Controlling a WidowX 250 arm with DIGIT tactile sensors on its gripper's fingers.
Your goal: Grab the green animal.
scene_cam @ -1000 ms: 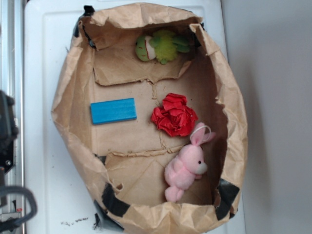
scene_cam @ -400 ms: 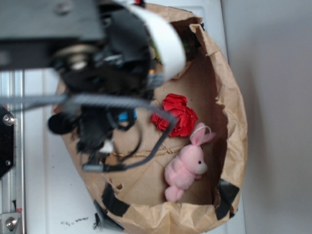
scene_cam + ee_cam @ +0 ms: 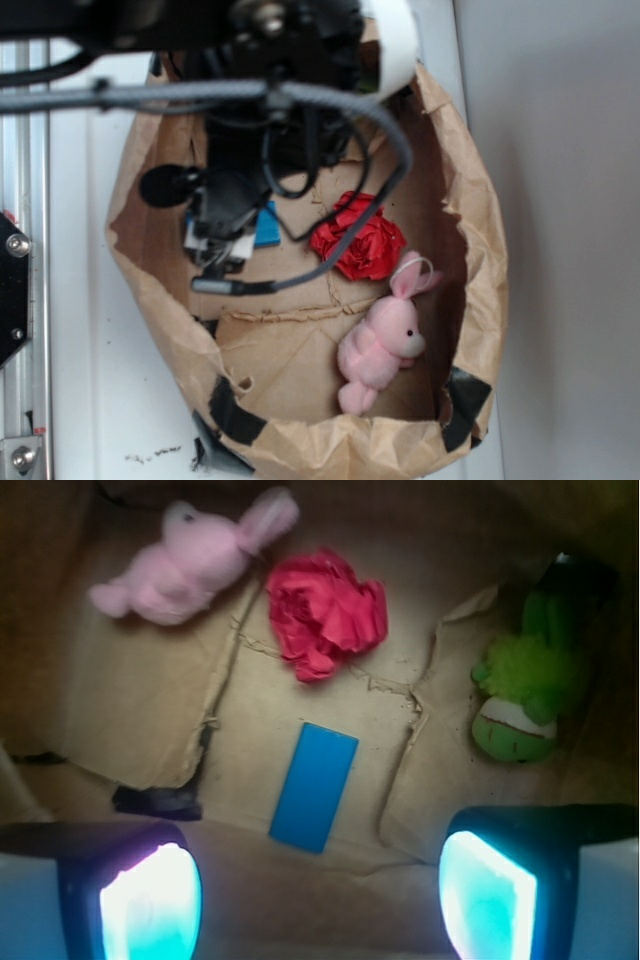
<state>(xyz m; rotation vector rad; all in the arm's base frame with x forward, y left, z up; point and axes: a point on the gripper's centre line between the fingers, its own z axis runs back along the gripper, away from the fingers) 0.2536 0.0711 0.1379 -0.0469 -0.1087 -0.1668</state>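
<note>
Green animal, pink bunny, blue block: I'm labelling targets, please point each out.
green animal (image 3: 525, 685), wrist view, on its fuzzy body.
pink bunny (image 3: 185, 565), wrist view, on its torso.
blue block (image 3: 314, 786), wrist view, on its flat top.

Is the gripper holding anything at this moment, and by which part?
Nothing is held. The gripper is open above the box floor, and the green animal lies untouched.

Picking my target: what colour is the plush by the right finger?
Lime green, clearest in the wrist view.
</note>
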